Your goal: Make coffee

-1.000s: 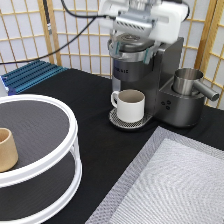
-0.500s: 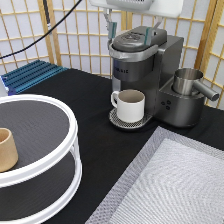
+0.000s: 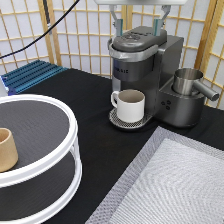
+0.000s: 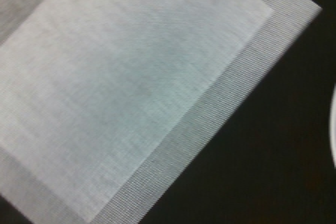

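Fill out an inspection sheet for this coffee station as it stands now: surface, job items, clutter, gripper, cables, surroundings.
Surface: black table with a grey woven mat at the exterior view's bottom right; the mat also fills most of the wrist view.
Job's things: coffee maker with its lid closed; cream-white mug on its drip tray; coffee pod nothing seen.
Clutter: white two-tier turntable with a tan cup on its upper tier; steel pitcher beside the machine.
Gripper: gripper open, above the lid, holding nothing.
Cables: black cable crossing the top left.
Surroundings: shoji-style screen behind; blue rack at left.
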Robot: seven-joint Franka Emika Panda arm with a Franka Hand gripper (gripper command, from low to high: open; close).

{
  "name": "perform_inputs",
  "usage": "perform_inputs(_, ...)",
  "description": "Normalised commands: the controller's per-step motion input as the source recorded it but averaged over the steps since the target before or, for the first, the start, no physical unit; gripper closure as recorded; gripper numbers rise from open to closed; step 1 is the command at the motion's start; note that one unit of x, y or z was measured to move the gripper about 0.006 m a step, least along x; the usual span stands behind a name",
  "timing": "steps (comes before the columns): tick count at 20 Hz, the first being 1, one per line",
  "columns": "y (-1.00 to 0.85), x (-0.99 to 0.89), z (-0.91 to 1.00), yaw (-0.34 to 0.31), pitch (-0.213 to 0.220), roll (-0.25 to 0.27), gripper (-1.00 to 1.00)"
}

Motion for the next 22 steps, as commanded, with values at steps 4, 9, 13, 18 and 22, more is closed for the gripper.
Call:
perform_inputs(4, 0.00, -0.13, -0.35, 0.340, 0.000, 0.102, -1.00)
perform_inputs(9, 0.00, -0.27, -0.21, 0.304, 0.029, 0.104, -1.00)
perform_inputs(13, 0.11, -0.27, 0.18, 0.253, 0.108, 0.038, -1.00)
perform_inputs(18, 0.21, -0.41, 0.32, 0.192, 0.093, 0.016, -1.00)
perform_inputs(22, 0.20, -0.63, 0.14, 0.169, 0.008, 0.070, -1.00)
